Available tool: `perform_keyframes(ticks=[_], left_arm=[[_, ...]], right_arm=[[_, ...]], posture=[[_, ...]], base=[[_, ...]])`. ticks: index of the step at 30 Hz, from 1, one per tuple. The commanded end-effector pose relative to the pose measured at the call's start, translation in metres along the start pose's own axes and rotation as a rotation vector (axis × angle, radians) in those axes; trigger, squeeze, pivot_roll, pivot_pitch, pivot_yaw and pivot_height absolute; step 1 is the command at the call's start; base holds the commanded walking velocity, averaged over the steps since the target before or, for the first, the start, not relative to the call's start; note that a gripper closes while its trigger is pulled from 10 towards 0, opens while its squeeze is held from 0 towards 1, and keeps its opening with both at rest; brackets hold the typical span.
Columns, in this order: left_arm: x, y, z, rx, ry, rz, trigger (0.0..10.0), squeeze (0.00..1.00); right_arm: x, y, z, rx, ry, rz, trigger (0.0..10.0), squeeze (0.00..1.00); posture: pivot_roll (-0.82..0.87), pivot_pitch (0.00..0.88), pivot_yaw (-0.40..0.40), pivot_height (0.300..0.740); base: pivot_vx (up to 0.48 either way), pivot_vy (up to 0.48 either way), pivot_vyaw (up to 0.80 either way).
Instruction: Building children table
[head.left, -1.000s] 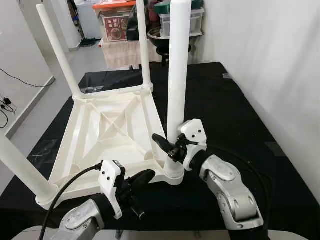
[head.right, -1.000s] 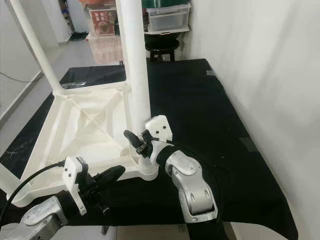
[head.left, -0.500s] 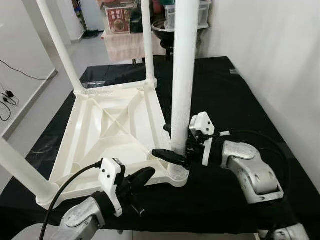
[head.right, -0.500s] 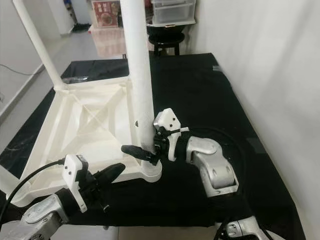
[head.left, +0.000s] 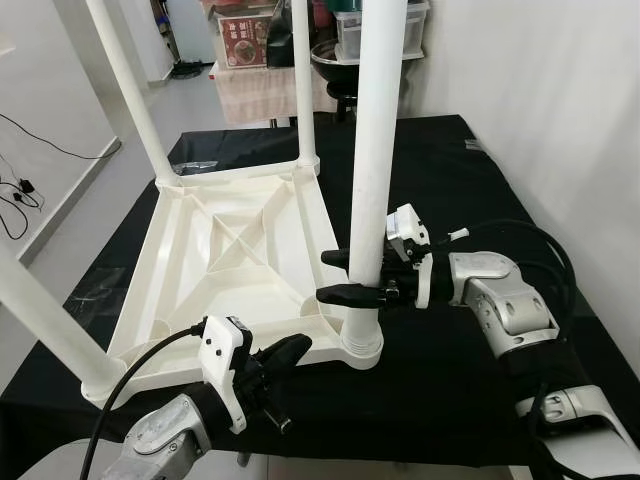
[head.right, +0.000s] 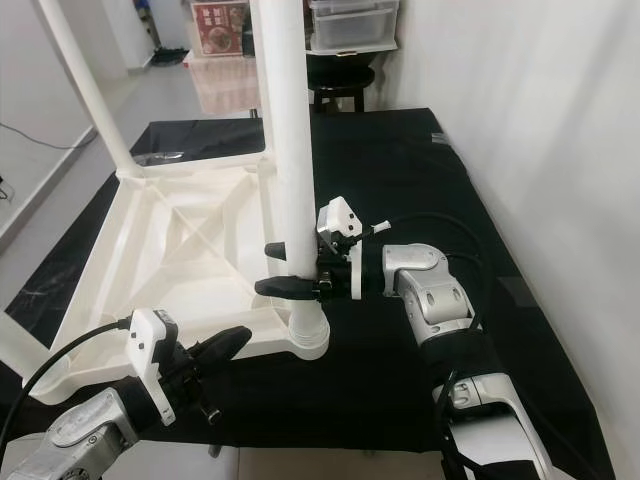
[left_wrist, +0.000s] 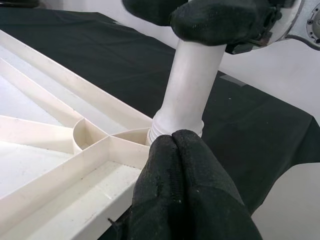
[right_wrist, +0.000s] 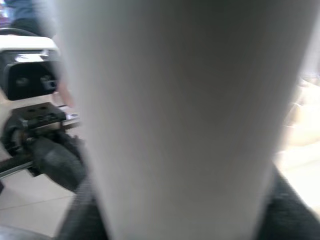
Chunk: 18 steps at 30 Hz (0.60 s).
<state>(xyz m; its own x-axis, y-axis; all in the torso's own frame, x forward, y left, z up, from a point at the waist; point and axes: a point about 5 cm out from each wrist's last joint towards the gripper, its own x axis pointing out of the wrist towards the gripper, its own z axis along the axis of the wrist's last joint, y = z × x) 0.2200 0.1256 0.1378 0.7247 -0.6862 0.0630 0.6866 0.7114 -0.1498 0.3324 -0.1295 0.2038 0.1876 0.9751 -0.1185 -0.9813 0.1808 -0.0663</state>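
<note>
Right pincer (head.left: 345, 277) raised up leg (head.left: 375, 150) | tabletop (head.left: 220, 260) near cloth edge

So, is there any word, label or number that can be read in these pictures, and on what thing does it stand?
No text can be read.
Red printed box at the far end of the room: it has print, too small and blurred to read.
White plastic upside-down table: no lettering visible.
White camera housing on the right claw: no marking legible.

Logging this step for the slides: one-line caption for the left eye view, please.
Right gripper clasps the near leg of the upturned white table on the black cloth; left gripper, shut, rests at its edge.
</note>
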Motion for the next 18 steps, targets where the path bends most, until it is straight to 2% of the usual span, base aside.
perform_keyframes(ticks=[1,6,7,8,9,10,11,12,13,14,15,18], left_arm=[[-0.002,0.000,-0.003,-0.012,0.011,0.012,10.0,0.00],[-0.001,-0.001,-0.003,-0.014,0.009,0.010,10.0,0.00],[-0.002,-0.001,-0.003,-0.014,0.009,0.010,10.0,0.00],[-0.002,-0.001,-0.003,-0.014,0.009,0.010,10.0,0.00],[-0.002,-0.001,-0.003,-0.014,0.009,0.010,10.0,0.00],[-0.003,0.000,-0.003,-0.014,0.010,0.010,10.0,0.00],[-0.003,0.000,-0.003,-0.014,0.010,0.010,10.0,0.00],[-0.004,0.000,-0.002,-0.012,0.010,0.011,10.0,0.00],[-0.004,0.000,-0.002,-0.012,0.010,0.011,10.0,0.00],[-0.004,0.002,-0.002,-0.010,0.012,0.013,10.0,0.00],[-0.005,0.002,-0.002,-0.005,0.015,0.013,10.0,0.00],[-0.004,0.003,-0.003,-0.007,0.020,0.011,10.0,0.00]], right_arm=[[-0.002,0.000,0.005,-0.015,-0.009,0.004,0.0,0.00],[-0.009,0.008,-0.003,-0.007,-0.002,-0.073,0.0,0.00],[-0.010,0.010,-0.005,0.008,-0.008,-0.101,0.0,0.00],[-0.007,0.016,-0.013,0.030,0.008,-0.186,0.0,0.00],[-0.007,0.016,-0.013,0.030,0.008,-0.186,0.0,0.00],[0.004,0.022,-0.031,0.097,0.026,-0.485,0.0,0.00],[0.004,0.022,-0.031,0.097,0.026,-0.485,0.0,0.00],[0.015,0.042,-0.047,0.159,0.050,-0.648,0.0,0.00],[0.015,0.042,-0.047,0.159,0.050,-0.648,0.0,0.00],[0.022,0.057,-0.057,0.196,0.070,-0.769,0.0,0.00],[0.029,0.066,-0.059,0.189,0.088,-0.777,0.0,0.00],[0.027,0.060,-0.060,0.183,0.096,-0.778,0.0,0.00]], posture=[[-0.05,0.059,0.041,0.740],[-0.05,0.063,0.041,0.740],[-0.05,0.063,0.041,0.740],[-0.06,0.067,0.039,0.740],[-0.06,0.067,0.039,0.740],[-0.06,0.067,0.025,0.740],[-0.06,0.067,0.025,0.740],[-0.05,0.077,0.033,0.740],[-0.05,0.077,0.033,0.740],[-0.06,0.066,0.052,0.740],[-0.07,0.064,0.056,0.740],[-0.06,0.059,0.050,0.740]], base=[[0.000,0.000,0.00],[0.000,0.000,0.00],[0.000,0.000,0.00],[0.000,0.000,0.00],[0.000,0.000,0.00],[0.000,0.000,0.00],[0.000,0.000,0.00],[0.000,0.000,0.00],[0.000,0.000,0.00],[0.000,0.000,0.00],[0.000,0.000,0.00],[0.000,0.000,0.00]])
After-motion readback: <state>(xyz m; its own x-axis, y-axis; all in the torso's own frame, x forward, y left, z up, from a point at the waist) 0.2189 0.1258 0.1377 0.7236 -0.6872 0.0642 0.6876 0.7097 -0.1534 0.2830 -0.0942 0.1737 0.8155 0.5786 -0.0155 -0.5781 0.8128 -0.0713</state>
